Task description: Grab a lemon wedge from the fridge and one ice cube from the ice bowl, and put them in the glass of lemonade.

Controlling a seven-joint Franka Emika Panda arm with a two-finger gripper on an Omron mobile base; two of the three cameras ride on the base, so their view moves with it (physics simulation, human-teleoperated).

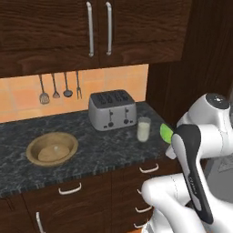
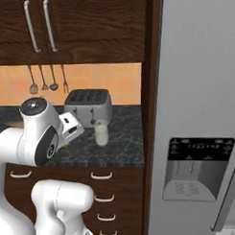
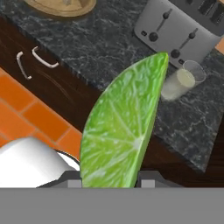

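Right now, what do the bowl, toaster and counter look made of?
Ice bowl: light brown wood, matte, faint grain. Toaster: brushed silver metal, probably steel, with dark slots and knobs. Counter: dark speckled stone, granite-like, slightly glossy; being rendered, it could be laminate.

no text, label or number can be read anywhere.

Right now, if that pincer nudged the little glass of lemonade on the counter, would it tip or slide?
The glass of lemonade looks taller than wide, so a high nudge could tip it. It is nearly full, so it would probably spill. The polished stone counter may let it slide.
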